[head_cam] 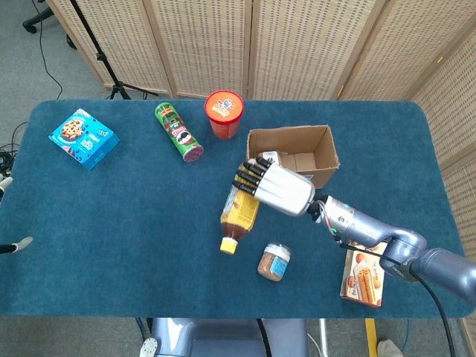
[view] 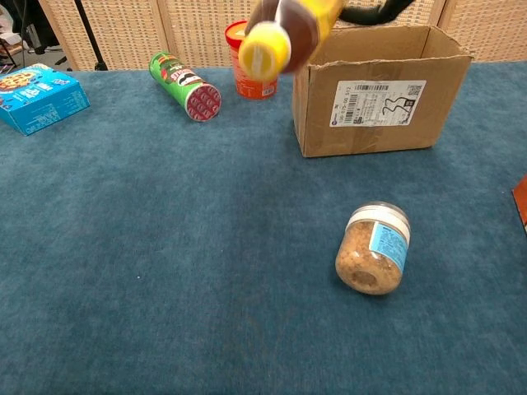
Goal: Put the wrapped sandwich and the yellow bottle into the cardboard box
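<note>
My right hand (head_cam: 277, 187) grips the yellow bottle (head_cam: 239, 210) and holds it in the air, just left of the cardboard box (head_cam: 291, 132), cap tilted down toward me. In the chest view the bottle (view: 284, 25) hangs at the top edge with its yellow cap (view: 263, 51) facing the camera, in front of the box (view: 370, 123); the hand is almost wholly out of that frame. The wrapped sandwich (head_cam: 271, 156) lies inside the box at its left end, partly hidden by my hand. My left hand just shows at the far left edge of the head view.
A jar of brown granules (view: 372, 248) lies on its side on the blue cloth in front of the box. A green can (head_cam: 179, 132) lies and a red cup (head_cam: 224, 113) stands at the back. A blue packet (head_cam: 83, 138) lies far left, an orange carton (head_cam: 364, 260) at the right.
</note>
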Robot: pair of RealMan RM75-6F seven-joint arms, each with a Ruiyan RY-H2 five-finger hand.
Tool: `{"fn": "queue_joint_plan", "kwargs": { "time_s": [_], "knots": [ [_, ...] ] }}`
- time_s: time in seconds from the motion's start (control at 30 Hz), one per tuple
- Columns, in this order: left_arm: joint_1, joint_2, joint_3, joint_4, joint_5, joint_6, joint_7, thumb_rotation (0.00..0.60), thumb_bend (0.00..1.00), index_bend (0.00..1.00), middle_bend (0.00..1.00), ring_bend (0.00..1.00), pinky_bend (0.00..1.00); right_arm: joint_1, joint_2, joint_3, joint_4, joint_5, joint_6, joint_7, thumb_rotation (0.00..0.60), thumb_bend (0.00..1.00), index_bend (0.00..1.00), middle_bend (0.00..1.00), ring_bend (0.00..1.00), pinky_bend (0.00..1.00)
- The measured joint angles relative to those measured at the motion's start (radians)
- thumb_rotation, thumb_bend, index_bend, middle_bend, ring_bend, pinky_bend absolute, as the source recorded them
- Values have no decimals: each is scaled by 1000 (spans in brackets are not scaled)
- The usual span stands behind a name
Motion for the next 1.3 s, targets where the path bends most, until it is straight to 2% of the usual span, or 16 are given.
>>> {"fn": "queue_joint_plan", "kwargs": {
  "time_s": [0.2,0.43,0.57,0.77,0.93,1.13,1.3],
  "knots": [
    [0,5,-2,-7,10,-1,-2,600,0,0,0,0,0,-18,53,90,-79,240,-97,-98,600,1000,615,605,451,353],
    [3,11,-7,-3,5,-4,-22,600,0,0,0,0,0,-20,54,145,-131,582,-231,-411,600,1000,629,628,465,353],
    [5,16,-10,4,-1,-8,-41,600,0,0,0,0,0,-16,41,158,-172,769,-248,-615,600,1000,639,634,476,353],
    [8,21,-12,12,-5,-19,-56,600,0,0,0,0,0,-1,23,163,-271,1061,-184,-899,600,1000,645,637,484,353],
    [8,21,-12,9,1,-18,-53,600,0,0,0,0,0,28,-6,168,-349,1277,-64,-1067,600,1000,645,637,495,353],
    [5,19,-12,5,3,-21,-44,600,0,0,0,0,0,77,-78,199,-380,1416,64,-1169,600,1000,645,637,495,353],
    [4,19,-13,3,1,-26,-40,600,0,0,0,0,0,113,-136,223,-369,1464,118,-1215,600,1000,645,637,497,353]
  ]
}}
